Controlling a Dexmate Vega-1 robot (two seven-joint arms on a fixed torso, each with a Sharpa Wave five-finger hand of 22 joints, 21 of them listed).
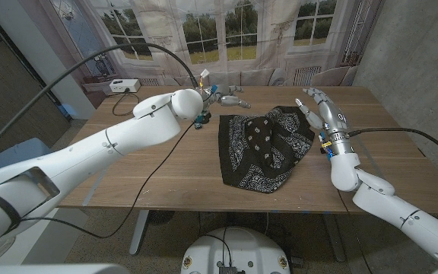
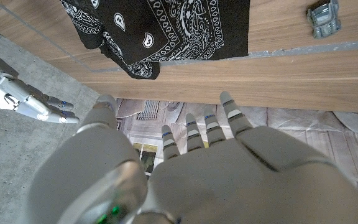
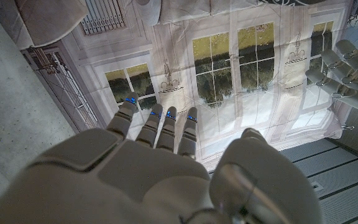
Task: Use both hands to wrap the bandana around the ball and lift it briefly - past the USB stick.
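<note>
I see my right hand [image 1: 319,109] with its fingers spread apart and holding nothing, raised just beside the right edge of the one bandana [image 1: 263,144]; its fingertips [image 3: 160,115] point at the window backdrop in the right wrist view. My left hand [image 1: 220,97] is at the far side of the bench [image 1: 166,164], beyond the bandana's far left corner, fingers extended and apart in the left wrist view [image 2: 229,155], with nothing in them. The black paisley bandana lies bunched up on the bench between the two hands, and I cannot tell whether a ball is under it. One small grey item [image 2: 324,17] sits on the wood well apart from the cloth in the left wrist view; I cannot say what it is.
</note>
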